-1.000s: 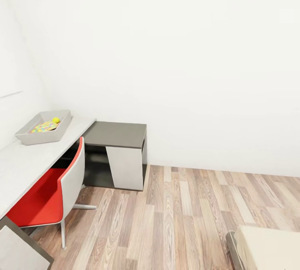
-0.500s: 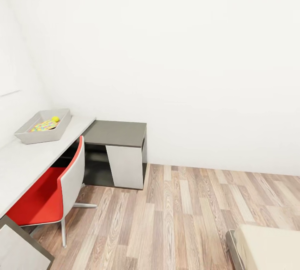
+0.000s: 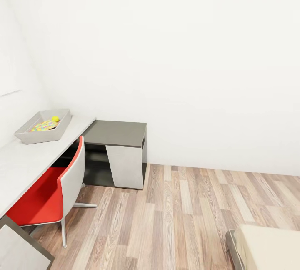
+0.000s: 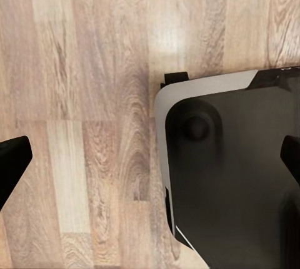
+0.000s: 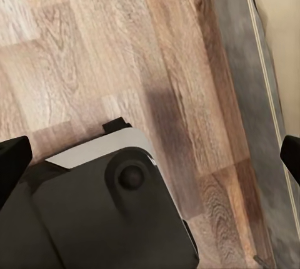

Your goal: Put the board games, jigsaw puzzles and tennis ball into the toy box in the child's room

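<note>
**A:** Where's the stuff at? The shallow pale grey toy box (image 3: 43, 127) sits on the long pale-topped table (image 3: 25, 161), holding a multicoloured jigsaw square (image 3: 43, 126) and the small yellow-green tennis ball (image 3: 55, 119).

**B:** Yep, and both arms hang over the wood-plank floor (image 3: 179, 220). Left gripper (image 4: 150, 156) and right gripper (image 5: 150, 153) are spread wide, empty, probably because it's heading for the beige-mattress bed (image 3: 271, 247).

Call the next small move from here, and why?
Probably turn the base right toward the bed, whose corner shows at the head view's lower right. The toy box already holds a jigsaw puzzle and the tennis ball; both grippers look open and empty over the floor.
</note>
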Tool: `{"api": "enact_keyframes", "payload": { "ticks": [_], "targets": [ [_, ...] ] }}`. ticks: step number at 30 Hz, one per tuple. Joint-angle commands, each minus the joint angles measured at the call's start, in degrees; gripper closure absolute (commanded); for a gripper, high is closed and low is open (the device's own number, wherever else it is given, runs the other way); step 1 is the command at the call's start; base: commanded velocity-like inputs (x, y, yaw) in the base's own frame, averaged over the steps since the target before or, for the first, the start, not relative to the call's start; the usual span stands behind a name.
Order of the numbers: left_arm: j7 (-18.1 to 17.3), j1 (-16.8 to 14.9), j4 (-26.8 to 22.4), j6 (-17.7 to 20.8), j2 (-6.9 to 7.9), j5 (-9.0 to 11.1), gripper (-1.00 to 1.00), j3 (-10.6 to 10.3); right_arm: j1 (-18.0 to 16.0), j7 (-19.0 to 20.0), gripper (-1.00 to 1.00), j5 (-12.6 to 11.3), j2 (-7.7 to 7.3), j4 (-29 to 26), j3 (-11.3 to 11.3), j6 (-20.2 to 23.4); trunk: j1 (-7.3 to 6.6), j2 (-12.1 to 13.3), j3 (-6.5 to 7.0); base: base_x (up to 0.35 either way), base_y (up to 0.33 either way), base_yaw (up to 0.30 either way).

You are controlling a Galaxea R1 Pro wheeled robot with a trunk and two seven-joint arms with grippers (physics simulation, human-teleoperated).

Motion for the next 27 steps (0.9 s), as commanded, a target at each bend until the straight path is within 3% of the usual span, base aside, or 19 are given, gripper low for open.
{"api": "enact_keyframes", "payload": {
  "ticks": [1, 8, 19, 27],
  "targets": [
    [-0.17, -0.05, 0.04, -0.17, 0.01, 0.58, -1.00, -0.47, -0.03, -0.15, -1.00, -0.61, 0.00, 0.04, 0.48, -0.25, 0.03, -0.12, -0.12, 0.000, 0.000, 0.000],
    [-0.20, -0.05, 0.04, -0.14, -0.05, 0.64, -1.00, -0.47, 0.41, -0.13, -1.00, -0.39, -0.09, 0.16, 0.47, -0.05, 0.03, -0.12, -0.12, 0.000, 0.000, 0.000],
    [-0.22, -0.05, 0.04, -0.15, -0.06, 0.65, -1.00, -0.47, 6.56, -0.13, -1.00, -0.22, -0.11, 0.17, 0.46, -0.16, 0.03, -0.12, -0.12, 0.000, 0.000, 0.000],
    [-0.21, -0.05, 0.04, -0.15, -0.06, 0.65, -1.00, -0.47, 7.38, -0.13, -1.00, -0.19, -0.11, 0.16, 0.46, -0.24, 0.03, -0.12, -0.12, 0.000, 0.000, 0.000]
  ]
}}
